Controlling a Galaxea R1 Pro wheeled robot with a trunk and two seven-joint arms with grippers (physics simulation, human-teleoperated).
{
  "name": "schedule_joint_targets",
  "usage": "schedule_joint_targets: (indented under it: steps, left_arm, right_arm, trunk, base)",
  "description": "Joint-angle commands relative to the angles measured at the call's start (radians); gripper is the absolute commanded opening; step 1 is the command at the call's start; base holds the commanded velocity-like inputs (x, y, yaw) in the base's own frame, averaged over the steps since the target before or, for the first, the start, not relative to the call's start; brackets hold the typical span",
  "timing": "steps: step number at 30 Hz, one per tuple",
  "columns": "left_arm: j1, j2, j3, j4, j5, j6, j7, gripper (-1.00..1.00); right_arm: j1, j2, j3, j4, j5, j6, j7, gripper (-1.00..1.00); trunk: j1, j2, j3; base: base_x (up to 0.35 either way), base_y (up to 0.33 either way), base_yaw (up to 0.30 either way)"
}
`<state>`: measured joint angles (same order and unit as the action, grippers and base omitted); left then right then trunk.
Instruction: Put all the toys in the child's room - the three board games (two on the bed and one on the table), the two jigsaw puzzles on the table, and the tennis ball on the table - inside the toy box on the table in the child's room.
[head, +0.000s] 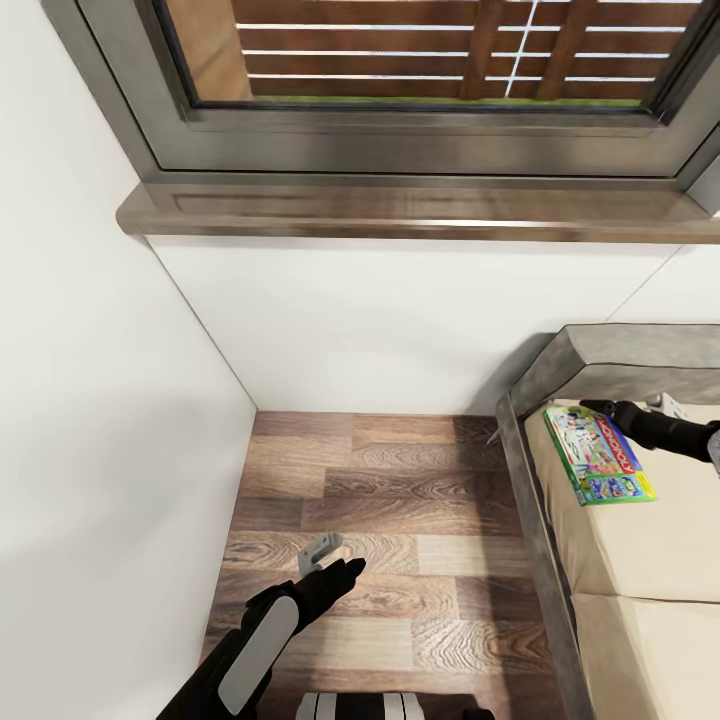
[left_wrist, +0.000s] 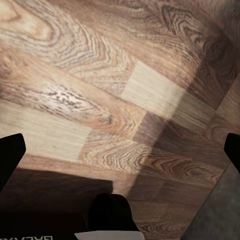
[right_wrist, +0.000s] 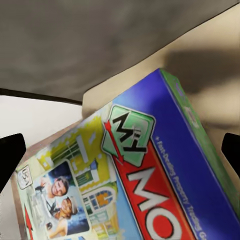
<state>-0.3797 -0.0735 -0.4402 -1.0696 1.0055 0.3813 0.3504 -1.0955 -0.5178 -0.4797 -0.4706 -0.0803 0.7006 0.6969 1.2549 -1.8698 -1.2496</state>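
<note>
Head view: Monopoly box (head: 598, 455) on bed (head: 640, 560); right gripper (head: 600, 407) spread wide above; left gripper (head: 322, 552) wide over floor (head: 400, 500)

Count, current frame:
- Board games: 1, a Monopoly box (head: 600, 456) lying on the bed.
- Beds: 1 (head: 640, 560), with 2 cream cushions visible.
- Windows: 1 (head: 420, 60), with 1 sill (head: 400, 212) beneath.
- Robot arms: 2; end effectors: 2, left end effector (head: 322, 555), right end effector (head: 600, 408).
</note>
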Motion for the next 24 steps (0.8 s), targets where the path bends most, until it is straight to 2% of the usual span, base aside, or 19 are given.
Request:
schedule_joint_targets:
  steps: [1,24]
  left_arm:
    - [-0.001,0.0,-0.002,-0.001,0.01,0.001,0.009,1.0]
    - [-0.001,0.0,-0.002,-0.001,0.01,0.001,0.009,1.0]
  right_arm:
    - [0.0,0.003,-0.001,0.026,-0.01,0.014,-0.002,1.0]
    - [0.002,0.01,-0.001,0.026,-0.009,0.01,0.002,1.0]
  trunk:
    - [0.0,0.0,-0.001]
    - [0.0,0.0,-0.001]
  base:
    - [0.0,0.0,0.0]
    - [0.0,0.0,0.0]
